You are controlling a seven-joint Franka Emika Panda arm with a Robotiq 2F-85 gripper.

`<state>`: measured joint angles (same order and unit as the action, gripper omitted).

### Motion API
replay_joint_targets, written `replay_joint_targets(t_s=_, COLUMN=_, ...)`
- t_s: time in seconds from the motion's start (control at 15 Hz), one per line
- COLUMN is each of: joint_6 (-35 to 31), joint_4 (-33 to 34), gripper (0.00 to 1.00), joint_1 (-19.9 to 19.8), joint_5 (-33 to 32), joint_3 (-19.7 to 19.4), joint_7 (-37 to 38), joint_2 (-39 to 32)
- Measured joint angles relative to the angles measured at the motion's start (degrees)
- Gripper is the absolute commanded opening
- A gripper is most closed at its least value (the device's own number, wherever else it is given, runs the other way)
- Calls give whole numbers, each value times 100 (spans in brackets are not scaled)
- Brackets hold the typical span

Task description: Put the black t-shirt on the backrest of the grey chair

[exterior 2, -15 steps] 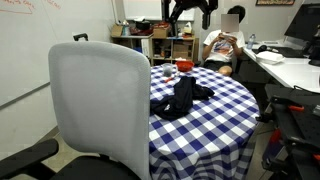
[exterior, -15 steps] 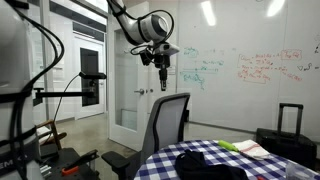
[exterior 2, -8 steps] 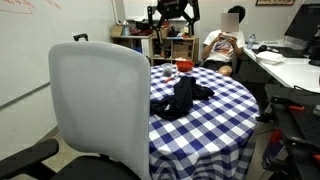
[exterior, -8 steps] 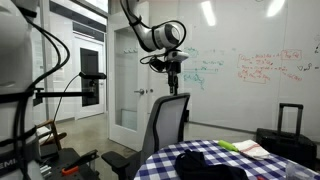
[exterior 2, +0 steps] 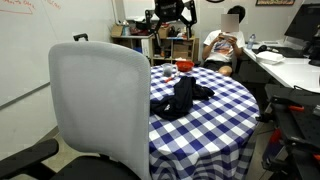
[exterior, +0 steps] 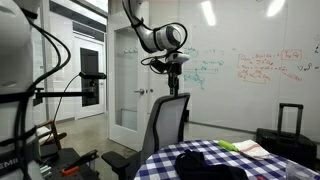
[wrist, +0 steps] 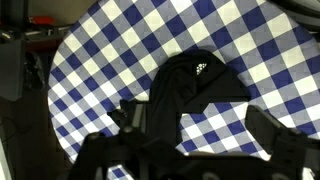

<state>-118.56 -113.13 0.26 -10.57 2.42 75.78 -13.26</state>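
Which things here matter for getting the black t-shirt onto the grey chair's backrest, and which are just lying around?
For the job: black t-shirt, grey chair, gripper.
Just lying about: black suitcase, red object on the checked table, papers.

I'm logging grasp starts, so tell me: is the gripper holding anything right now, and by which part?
Nothing is held. The gripper hangs open in the air, and the black t-shirt lies on the checked table, apart from it.
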Motion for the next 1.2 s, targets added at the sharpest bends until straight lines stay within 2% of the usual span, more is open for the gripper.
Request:
replay_joint_targets(t_s=0.33, joint_6=12, joint_4=-9, gripper=100, joint_1=75, joint_5=11, joint_3=-260, joint_7=637, joint_2=-121)
replay_joint_targets(t_s=0.73, joint_6=-23, joint_4=130, gripper=100, joint_1=9, joint_5=137, joint_3=-796, joint_7=1739, joint_2=-520)
replay_joint_targets(t_s=1.0, joint_6=-281, joint_4=218, gripper=100, joint_1=45, joint_5=192, joint_3=-852, joint_7=2297, joint_2=-922)
replay_joint_targets(t_s=1.2, joint_6=-280, joint_4=594, gripper=100, joint_1=214, joint_5=160, joint_3=-850, joint_7=2544, joint_2=-1473)
